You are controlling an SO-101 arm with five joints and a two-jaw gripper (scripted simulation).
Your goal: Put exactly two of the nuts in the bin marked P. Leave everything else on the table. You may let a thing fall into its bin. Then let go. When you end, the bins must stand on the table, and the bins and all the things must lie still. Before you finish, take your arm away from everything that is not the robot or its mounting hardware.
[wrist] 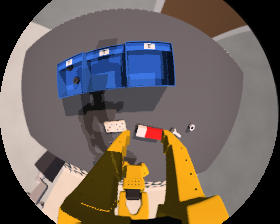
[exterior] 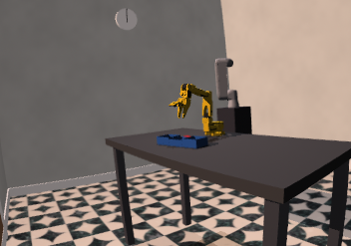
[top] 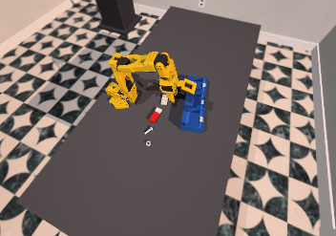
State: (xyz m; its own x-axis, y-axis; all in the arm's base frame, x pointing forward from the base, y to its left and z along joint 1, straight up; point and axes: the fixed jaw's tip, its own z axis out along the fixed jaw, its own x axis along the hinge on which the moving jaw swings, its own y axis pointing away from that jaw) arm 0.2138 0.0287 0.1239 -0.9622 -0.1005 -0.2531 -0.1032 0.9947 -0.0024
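Note:
The blue bin (top: pixel 194 105) has three compartments and stands on the dark table right of the arm; I cannot read its labels. In the wrist view the bin (wrist: pixel 119 68) lies ahead, and two small dark rings that look like nuts sit in its left compartment. Another nut (top: pixel 148 143) lies on the table, and it also shows in the wrist view (wrist: pixel 193 127). My gripper (top: pixel 191 86) hangs raised above the table near the bin's far end. Its fingers stand a little apart with nothing between them.
A bolt (top: pixel 148 130), a red block (top: pixel 155 115) and a small white piece (top: pixel 164 99) lie on the table between the arm's base (top: pixel 121 93) and the bin. A dark pillar (top: pixel 112 0) stands on the floor behind the table.

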